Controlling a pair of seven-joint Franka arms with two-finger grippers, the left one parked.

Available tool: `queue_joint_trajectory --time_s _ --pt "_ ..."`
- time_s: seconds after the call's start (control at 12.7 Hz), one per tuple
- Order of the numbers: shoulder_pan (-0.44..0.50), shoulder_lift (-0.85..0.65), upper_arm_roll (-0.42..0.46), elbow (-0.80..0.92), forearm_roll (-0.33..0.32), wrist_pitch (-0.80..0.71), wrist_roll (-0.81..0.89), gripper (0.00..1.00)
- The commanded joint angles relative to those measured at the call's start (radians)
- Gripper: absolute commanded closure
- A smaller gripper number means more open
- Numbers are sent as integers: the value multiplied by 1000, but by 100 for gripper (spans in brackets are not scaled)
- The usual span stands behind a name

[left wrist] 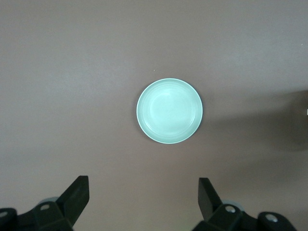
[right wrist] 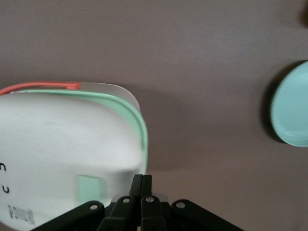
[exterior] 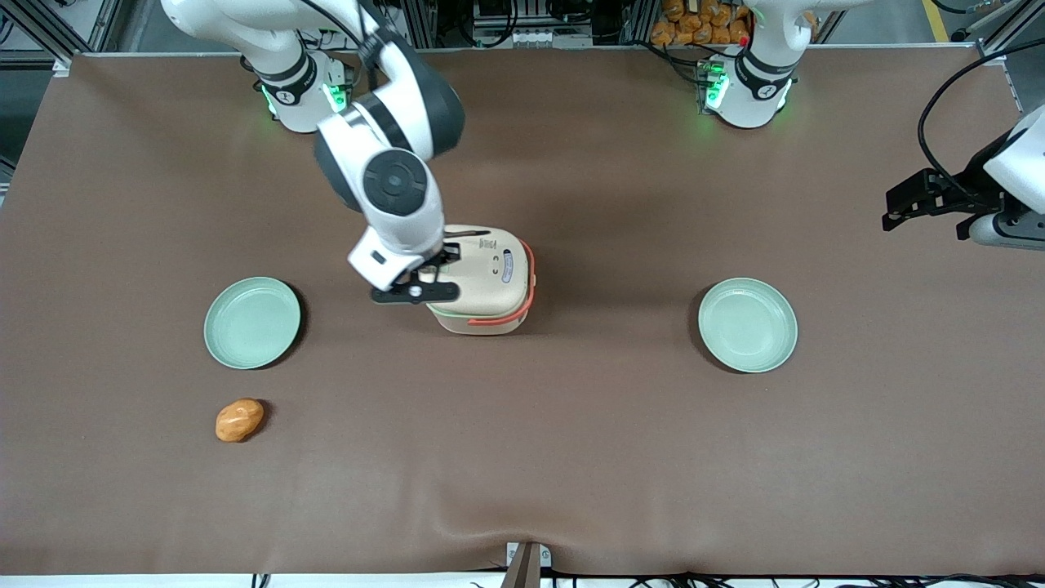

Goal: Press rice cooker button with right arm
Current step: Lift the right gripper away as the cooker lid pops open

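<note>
Front view: my right arm reaches over the brown table, its pincer low at the rice cooker, on the edge toward the working arm's end. The cooker stands between two green plates.

Right wrist view: the pincer is pinched narrow, tips together, just beside the cream lid's rim. The button lies close alongside. I judge I'm drawing away after pressing the button; next I must open the pincer and move clear.
</note>
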Motion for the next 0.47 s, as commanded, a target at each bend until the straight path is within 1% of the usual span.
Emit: queue_joint_trajectory --time_s 0.0,0.08,0.16,0.24,0.31,0.39 --pt "-98 -107 7 48 12 -96 -33 90" --pt "-127 -136 4 51 12 -120 -100 81" --pt "-161 -163 3 60 3 -169 -166 70" --pt "-205 -189 1 67 -5 -218 -220 56" --pt "-262 -220 1 69 -6 -243 -269 49" --pt "-318 -248 1 69 -6 -264 -308 29"
